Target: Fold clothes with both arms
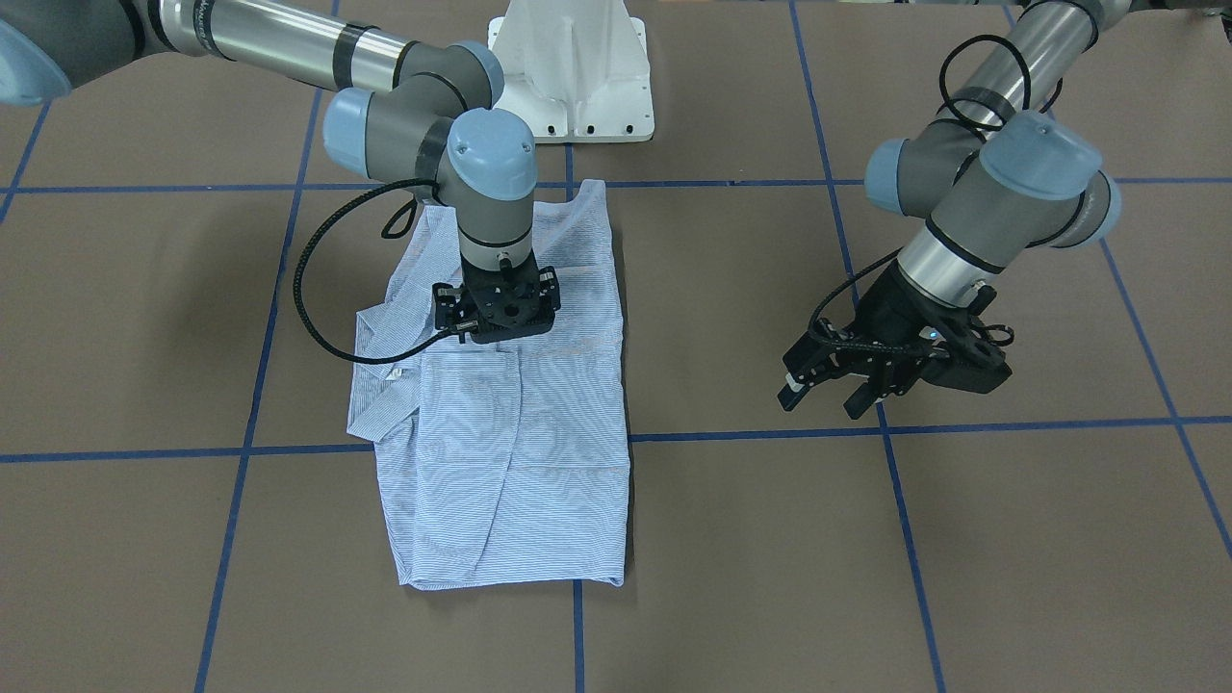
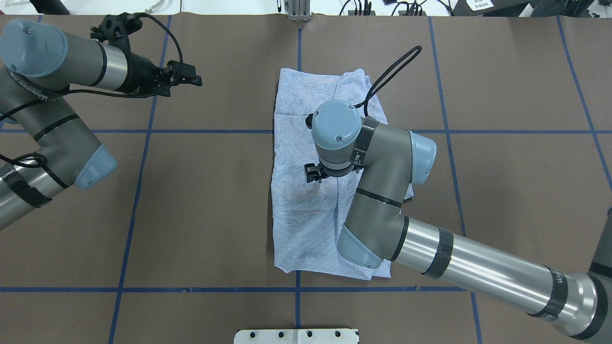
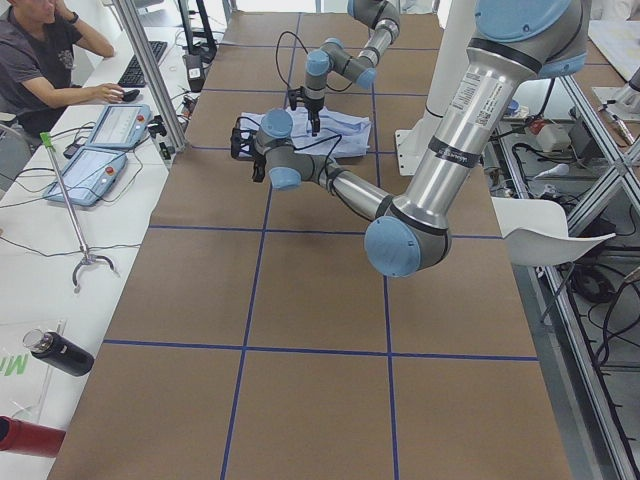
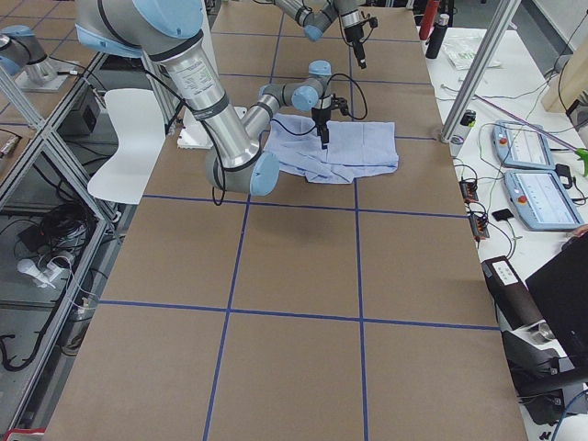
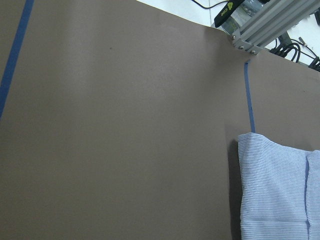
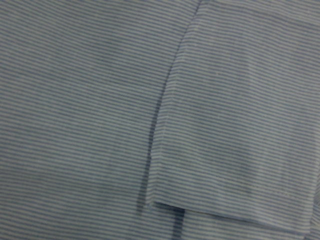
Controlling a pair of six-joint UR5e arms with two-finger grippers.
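Front-facing: across the brown tabletop with blue tape grid (image 1: 731, 539), facing the white pedestal base (image 1: 573, 72), steeply downward, middle distance.
Overhead: on the robot's side of the table, high, looking forward and down; shares the light blue and white fine-striped shirt (image 2: 301, 215) with the front view.
Left end: far, along the table.
Right end: far, opposite direction; same shirt mid-table.
Left wrist: oblique, bare tabletop, shirt corner.
Right wrist: very near, cloth fills the frame.

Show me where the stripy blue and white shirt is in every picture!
Front-facing: light blue and white fine-striped shirt, left of centre.
Overhead: shirt at centre.
Exterior left: shirt at top centre.
Exterior right: shirt upper middle.
Left wrist: shirt, bottom right corner.
Right wrist: shirt fills it.
Landmark: blue tape line under it.
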